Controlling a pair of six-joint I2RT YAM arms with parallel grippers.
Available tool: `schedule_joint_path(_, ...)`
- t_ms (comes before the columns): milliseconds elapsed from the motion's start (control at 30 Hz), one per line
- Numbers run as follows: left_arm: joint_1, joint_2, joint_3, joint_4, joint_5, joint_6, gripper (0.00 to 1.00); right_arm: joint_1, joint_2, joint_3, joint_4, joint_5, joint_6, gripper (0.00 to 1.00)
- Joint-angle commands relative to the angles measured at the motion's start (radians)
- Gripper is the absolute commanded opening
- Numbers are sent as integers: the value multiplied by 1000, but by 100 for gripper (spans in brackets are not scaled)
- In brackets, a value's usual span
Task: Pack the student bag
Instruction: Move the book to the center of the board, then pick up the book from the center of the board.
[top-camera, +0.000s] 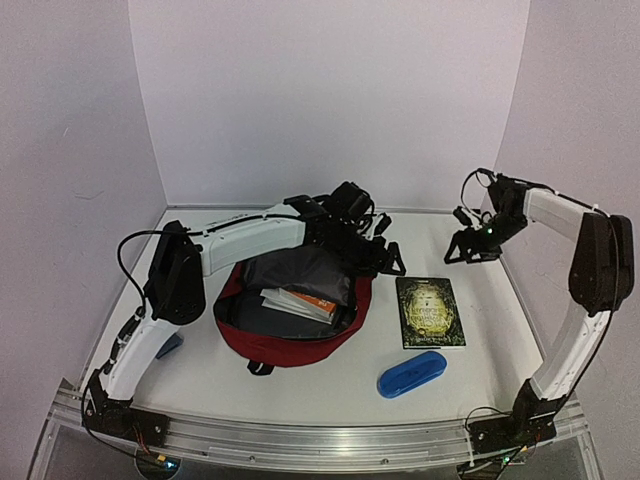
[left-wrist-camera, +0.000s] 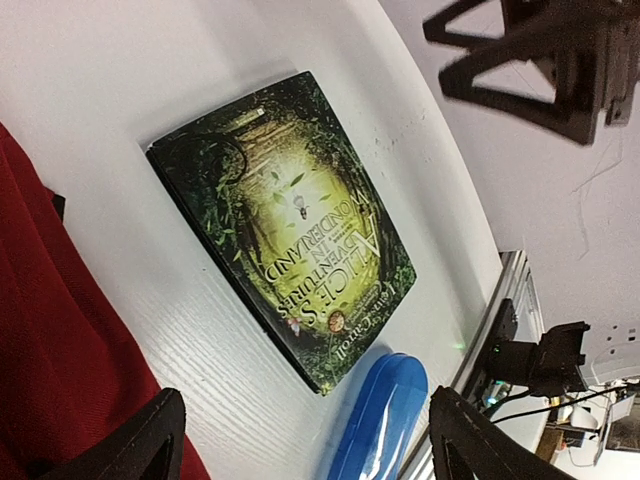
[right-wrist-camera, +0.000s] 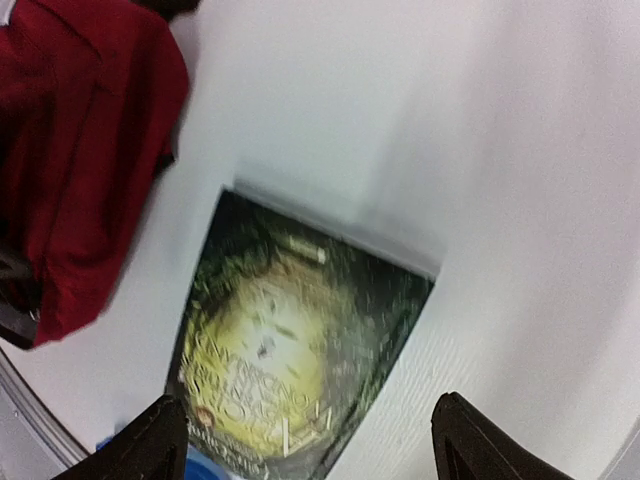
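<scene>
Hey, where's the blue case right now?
In the top view the blue case lies on the right side of the table, near the front edge. It is just in front of the green book and right of the open student bag.

A green-and-yellow book (right-wrist-camera: 300, 350) lies flat on the table (right-wrist-camera: 450, 120) beside the student bag (right-wrist-camera: 80, 130).

**A robot lab test booth**

The left arm (top-camera: 240, 238) and right arm (top-camera: 592, 262), white with black joints, are bolted to an aluminium rail (top-camera: 320, 438) at the near edge of a white surface (top-camera: 330, 395). Plain pale walls (top-camera: 330, 100) box it in on three sides. A loose cable (top-camera: 121, 258) loops off the left arm, and cluttered wiring (left-wrist-camera: 590, 420) shows past the rail. A bag (top-camera: 300, 350), book (top-camera: 429, 312) and case (top-camera: 412, 374) lie on the surface.
</scene>
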Motion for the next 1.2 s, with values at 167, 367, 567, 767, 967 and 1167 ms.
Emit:
schedule_joint_path(167, -19, 73, -44, 112, 101, -110, 84, -71, -84, -284, -95, 54, -78, 84)
schedule_joint_path(367, -19, 117, -38, 111, 130, -120, 84, -72, -4, -320, -87, -14, -63, 79)
schedule_joint_path(567, -21, 157, -34, 98, 129, -150, 83, -70, 112, -271, -80, -136, 3, 76)
schedule_joint_path(767, -21, 178, -44, 98, 133, -166, 83, -47, 212, -272, -49, -205, 53, 73)
schedule_joint_path(967, -21, 224, -14, 125, 174, -186, 82, 2, 235, -287, 20, -254, 119, 72)
schedule_joint_path(1167, -18, 300, 57, 137, 232, -217, 79, 19, 261, -245, 55, -310, 161, 71)
